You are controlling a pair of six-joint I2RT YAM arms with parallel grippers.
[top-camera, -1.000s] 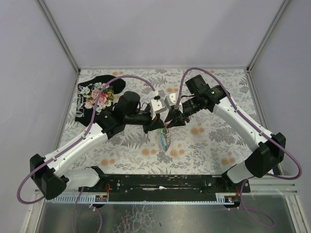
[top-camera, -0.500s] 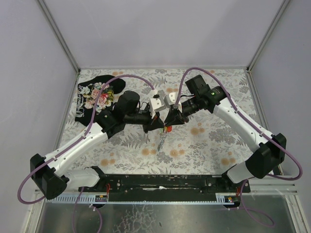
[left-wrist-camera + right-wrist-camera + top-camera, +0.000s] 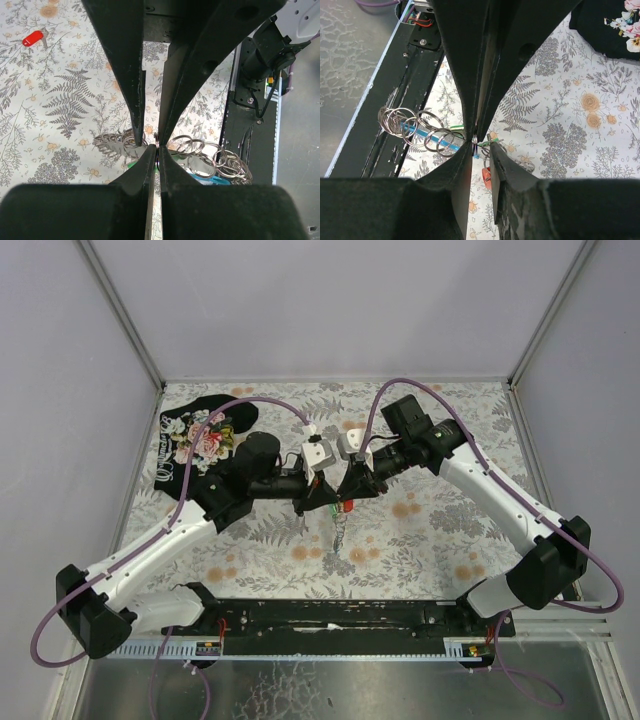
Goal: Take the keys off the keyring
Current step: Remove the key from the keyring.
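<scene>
**Key removal part-way: the keyring point(image 3: 427, 131) is hanging over the bench point(image 3: 450, 530) between two arms.**
The left gripper point(image 3: 156, 150) is clenching its jaws on one silvery ring. The right gripper point(image 3: 480, 146) is standing part-closed about the cluster, and I cannot tell its grip. About six linked rings are showing, with one green key point(image 3: 131, 164) yet to come off. One red key point(image 3: 33, 38) is lying loose, judged removed. Farthest, one black floral cloth point(image 3: 200, 440) is lying.
</scene>
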